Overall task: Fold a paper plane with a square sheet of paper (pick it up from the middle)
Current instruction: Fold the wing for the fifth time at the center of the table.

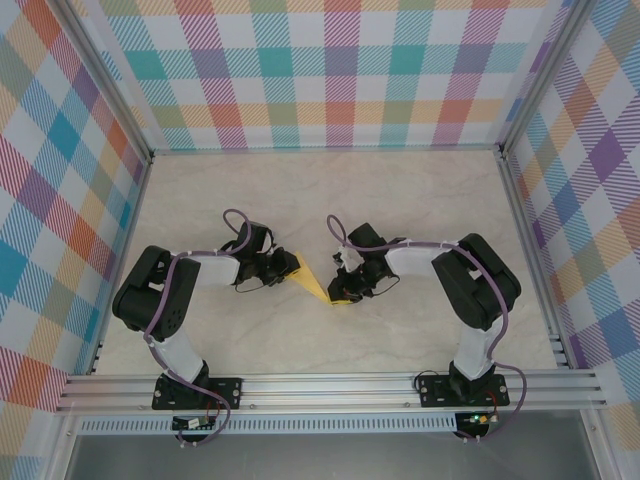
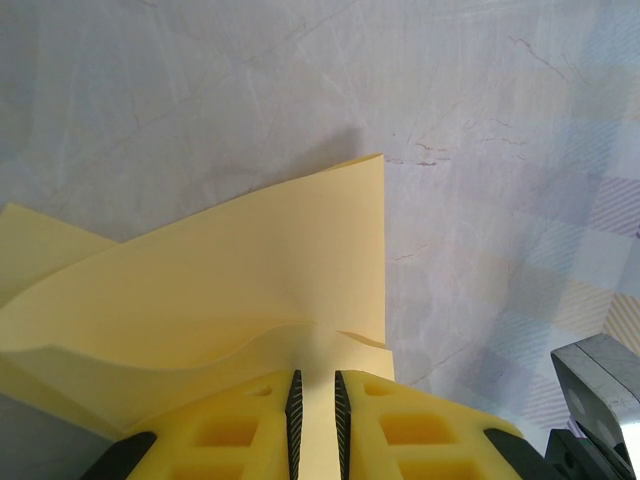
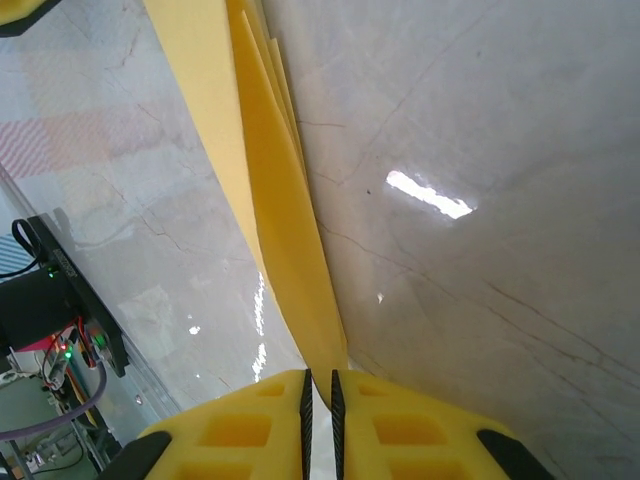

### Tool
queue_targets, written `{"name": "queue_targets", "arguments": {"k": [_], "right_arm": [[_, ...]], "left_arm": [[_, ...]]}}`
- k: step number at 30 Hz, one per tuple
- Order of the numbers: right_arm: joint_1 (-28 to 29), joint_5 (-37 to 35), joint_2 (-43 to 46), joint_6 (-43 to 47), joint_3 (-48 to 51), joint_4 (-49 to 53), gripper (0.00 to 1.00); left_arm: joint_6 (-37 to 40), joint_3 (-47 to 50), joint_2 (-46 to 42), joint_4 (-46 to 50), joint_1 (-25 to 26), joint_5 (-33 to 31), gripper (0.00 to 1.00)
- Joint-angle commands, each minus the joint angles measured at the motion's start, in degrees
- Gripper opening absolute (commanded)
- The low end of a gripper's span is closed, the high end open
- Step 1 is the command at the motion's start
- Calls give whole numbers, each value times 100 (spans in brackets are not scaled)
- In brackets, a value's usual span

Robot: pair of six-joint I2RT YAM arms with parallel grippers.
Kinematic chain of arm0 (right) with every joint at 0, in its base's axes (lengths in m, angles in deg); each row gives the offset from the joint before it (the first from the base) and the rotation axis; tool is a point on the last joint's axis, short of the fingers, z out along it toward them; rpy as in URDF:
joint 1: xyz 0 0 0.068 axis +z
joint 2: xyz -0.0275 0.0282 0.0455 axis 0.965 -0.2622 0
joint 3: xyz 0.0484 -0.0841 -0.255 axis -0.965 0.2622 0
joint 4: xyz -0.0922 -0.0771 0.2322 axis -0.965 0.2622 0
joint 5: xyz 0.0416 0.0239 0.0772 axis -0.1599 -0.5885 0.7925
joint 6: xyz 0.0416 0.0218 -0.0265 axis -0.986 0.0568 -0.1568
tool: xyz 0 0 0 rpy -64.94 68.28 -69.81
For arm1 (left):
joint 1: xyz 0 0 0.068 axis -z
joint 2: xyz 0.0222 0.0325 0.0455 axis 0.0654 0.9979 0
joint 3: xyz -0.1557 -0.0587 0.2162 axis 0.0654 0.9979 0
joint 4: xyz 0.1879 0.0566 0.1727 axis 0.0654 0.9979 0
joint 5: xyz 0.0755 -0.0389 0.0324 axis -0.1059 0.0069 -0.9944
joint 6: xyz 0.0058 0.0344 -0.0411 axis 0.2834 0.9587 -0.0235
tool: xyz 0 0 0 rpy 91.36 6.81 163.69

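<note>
Folded yellow sheet is seen as a narrow tapered strip, several layers stacked. It is located just beyond the middle of the base rail, in the gap between the two arms. In the left wrist view the folded yellow sheet shows at least two overlapping flaps with a curved, loose inner layer. In the right wrist view the sheet is seen edge-on as a long, thin wedge with several layers.

Left pincer is placed beyond the rail, left of its middle. Its jaws are part open at the sheet's edge, as seen at the left pincer. Right pincer is placed beyond the rail, just right of its middle. Its jaws are nearly together at the sheet's narrow end, as seen at the right pincer.

Whether the sheet's lower edge touches the bench cannot be told.

Progress is judged as well past the start: pick-up is done and several folds are made, since a flat square is no longer seen. A clean dart with a pressed centre crease and wings is not confirmed. Layers look loose and uncreased, so pressing, any last folds and the release are judged as left to do.
</note>
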State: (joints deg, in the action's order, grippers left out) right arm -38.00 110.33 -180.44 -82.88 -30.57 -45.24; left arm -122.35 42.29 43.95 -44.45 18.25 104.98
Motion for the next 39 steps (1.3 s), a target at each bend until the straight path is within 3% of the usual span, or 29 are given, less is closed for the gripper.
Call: {"name": "queue_targets", "arguments": {"k": [1,5,12,24,39], "right_arm": [[-6,-95,-101,165,27,238,13],[-6,-150,140,148,18,184,18],[3,-916,696,30,-316,166,21],[410,-275,-578,116,-1660,58,19],[451,-120,-1125,325,-1831,342,16]], "left_arm": [[129,-12,-104,346,59,-202,20],[127,-10,-111,354,57,-206,20],[142,-21,-120,382,59,-211,20],[146,-54,-98,398,59,-206,20],[142,-110,-46,463,60,-236,20]]}}
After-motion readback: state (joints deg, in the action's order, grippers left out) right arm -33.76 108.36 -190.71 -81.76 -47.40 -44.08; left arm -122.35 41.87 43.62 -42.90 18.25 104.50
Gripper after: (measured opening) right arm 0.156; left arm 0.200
